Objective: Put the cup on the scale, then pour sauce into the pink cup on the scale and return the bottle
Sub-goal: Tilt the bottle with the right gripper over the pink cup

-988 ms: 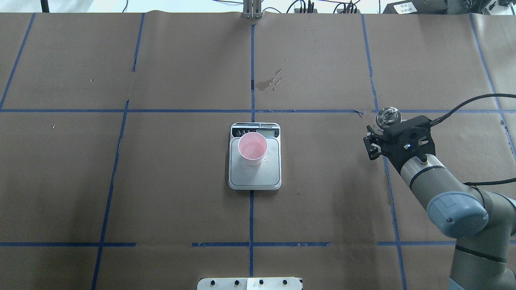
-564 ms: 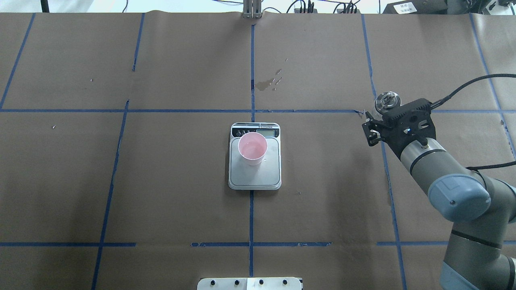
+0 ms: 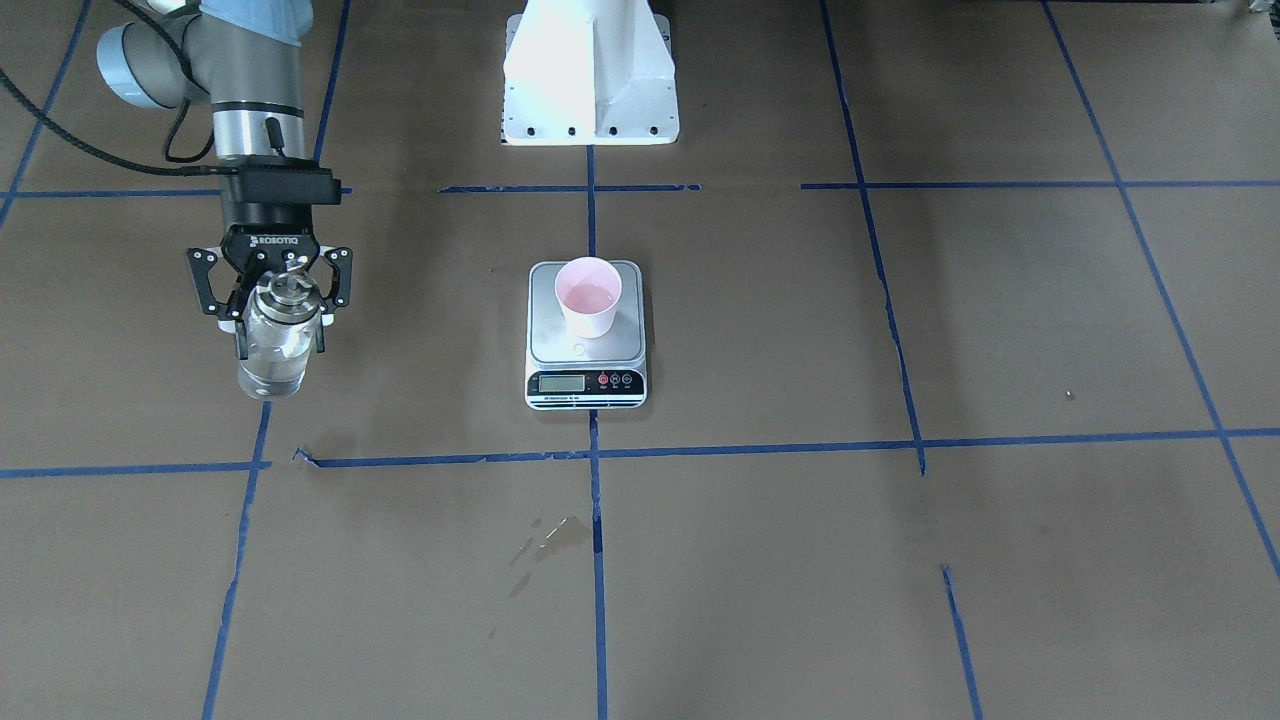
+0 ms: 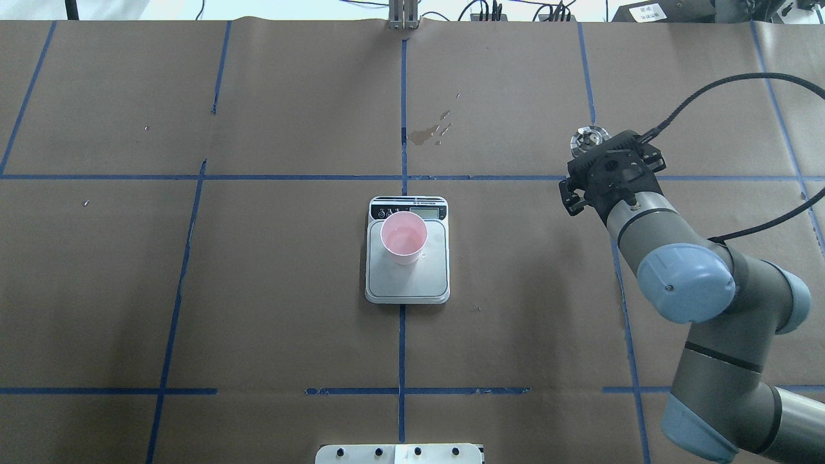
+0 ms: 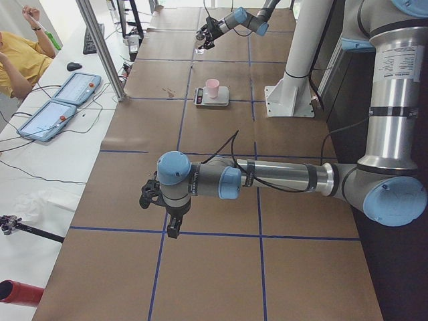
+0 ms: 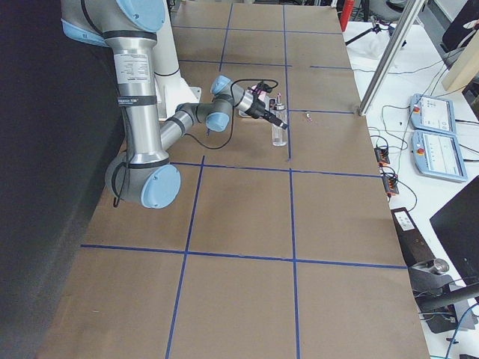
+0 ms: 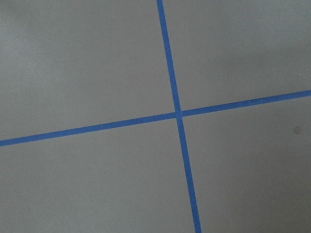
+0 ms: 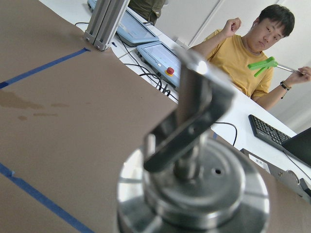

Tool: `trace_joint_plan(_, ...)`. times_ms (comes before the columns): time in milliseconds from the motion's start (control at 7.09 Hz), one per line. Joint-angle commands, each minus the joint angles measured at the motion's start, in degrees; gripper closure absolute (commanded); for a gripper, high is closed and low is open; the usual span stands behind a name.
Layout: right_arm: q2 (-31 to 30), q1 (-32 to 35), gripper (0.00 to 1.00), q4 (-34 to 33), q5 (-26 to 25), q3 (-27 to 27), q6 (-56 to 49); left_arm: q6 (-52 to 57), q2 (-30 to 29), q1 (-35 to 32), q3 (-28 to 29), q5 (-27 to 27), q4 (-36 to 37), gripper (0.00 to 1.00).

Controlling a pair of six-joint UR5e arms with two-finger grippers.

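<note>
The pink cup [image 3: 588,295] [image 4: 403,237] stands on the scale [image 3: 547,342] [image 4: 412,283] at the table's middle, with a little clear liquid in it. My right gripper [image 3: 279,338] [image 4: 592,169] is shut on the glass bottle [image 3: 272,352], upright, off to the robot's right of the scale. The bottle's metal spout top [image 4: 590,138] [image 8: 194,160] shows from above. Its base is clear of the paper. My left gripper [image 5: 160,200] shows only in the exterior left view, low over the table's left end; it is open.
A wet stain [image 4: 427,134] marks the paper beyond the scale. The robot's white base [image 3: 590,70] stands behind the scale. An operator [image 8: 243,48] sits past the table's far edge with control tablets [image 5: 60,107]. Blue tape lines grid the brown paper.
My right gripper has carried the bottle farther from the robot and a little toward the middle. The cup and scale have not moved.
</note>
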Motion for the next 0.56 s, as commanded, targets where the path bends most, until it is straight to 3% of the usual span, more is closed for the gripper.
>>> trace_joint_plan(0,5.96,-2.07,1.00,-9.32,-4.55,0.08,-2.86,-0.08,0.11,-0.06,-0.19,-0.06,0.01,0.00)
trace_joint_plan(282,14.58,-6.38,1.00,-28.11,-11.25,-1.23,-2.86,-0.08,0.11,0.03,-0.19,-0.06,0.09,0.00)
trace_joint_plan(423,16.87,-8.40,1.00,-32.02,-13.97,-3.15,-2.78,-0.08,0.11,0.03,-0.19,-0.06,0.09,0.00)
